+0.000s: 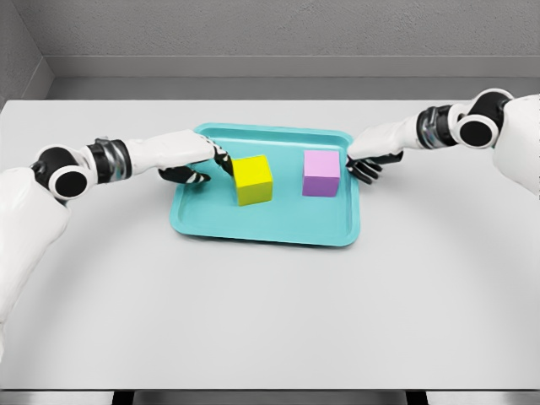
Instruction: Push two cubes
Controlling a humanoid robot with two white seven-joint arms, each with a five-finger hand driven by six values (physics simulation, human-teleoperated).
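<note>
1. The worktop (270,312) is big, flat and light grey. It fills most of the view.
2. Behind it stands a grey wall (287,29). Another grey wall meets it in the far left corner.
3. A teal tray (261,229) lies flat on the worktop, a bit beyond the middle. It has a low rim and round corners.
4. Two cubes sit inside the tray, side by side with a gap between them.
5. The yellow cube (253,180) is on the left part of the tray. It is turned a little, so one corner points toward the robot.
6. The purple cube (321,174) is on the right part of the tray. It sits nearly straight.
7. The left hand (196,165) comes in from the left, over the tray's left rim. Its dark fingers (221,159) are loosely curled and hold nothing. The fingertips are right at the yellow cube's left side.
8. The right hand (365,164) comes in from the right, at the tray's right rim. Its fingers (368,174) are curled a little and hold nothing. They are just beside the purple cube, with a small gap.
</note>
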